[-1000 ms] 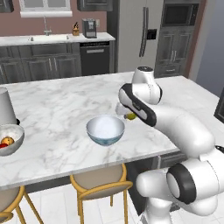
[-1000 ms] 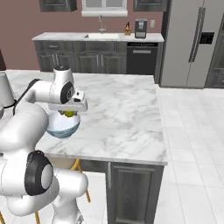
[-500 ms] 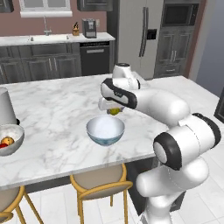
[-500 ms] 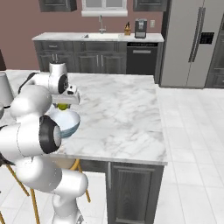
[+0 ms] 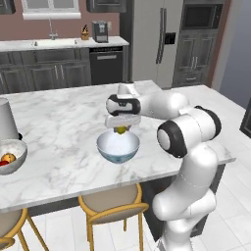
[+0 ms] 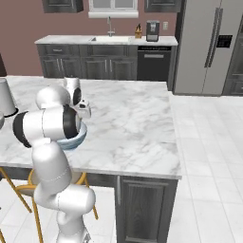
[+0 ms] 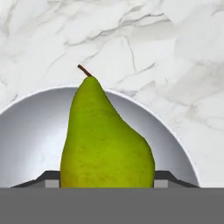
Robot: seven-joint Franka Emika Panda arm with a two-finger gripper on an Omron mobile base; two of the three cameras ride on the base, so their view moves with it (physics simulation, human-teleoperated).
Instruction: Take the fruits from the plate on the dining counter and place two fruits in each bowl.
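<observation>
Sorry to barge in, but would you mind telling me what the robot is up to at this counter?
The gripper is holding a yellow-green pear just above the blue-sided bowl on the marble dining counter, apparently about to drop it in. The other bowl, at the counter's far left, already holds a red and an orange-brown fruit.

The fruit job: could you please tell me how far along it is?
Done: the speckled bowl at the counter's left edge already holds a red and an orange fruit. In hand: the gripper holds a pear over the blue bowl, which looks empty. Left: drop the pear in, then bring one more fruit to this bowl.
</observation>
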